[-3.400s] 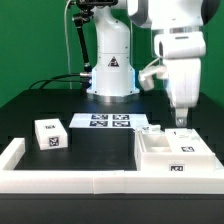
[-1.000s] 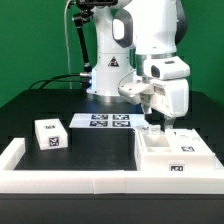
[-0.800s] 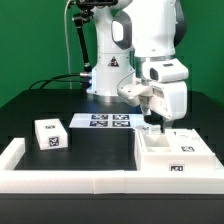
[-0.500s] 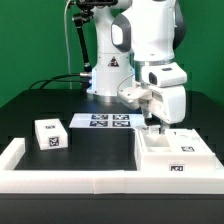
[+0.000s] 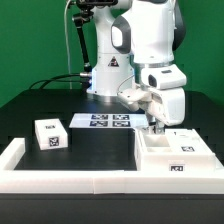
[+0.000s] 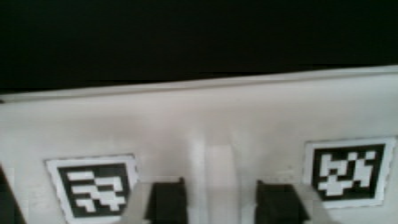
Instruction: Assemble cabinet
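The white cabinet body (image 5: 175, 155) lies at the front of the exterior view's right, with a tag on its front face. My gripper (image 5: 157, 127) hangs right over its far edge, fingers pointing down. In the wrist view the white cabinet surface (image 6: 196, 120) fills the lower part of the frame, with a tag on either side. My gripper (image 6: 222, 203) is nearly closed. Its dark fingers (image 6: 167, 200) straddle a narrow raised white ridge (image 6: 215, 160), with a gap on each side. A small white tagged block (image 5: 50, 134) sits on the exterior view's left.
The marker board (image 5: 108, 121) lies flat in front of the robot's base (image 5: 110, 70). A low white rim (image 5: 60, 178) edges the black table at the front and on the exterior view's left.
The arm has come down and toward the exterior view's left, from above the cabinet's right end to its far edge. In the last second it has sunk only slightly.
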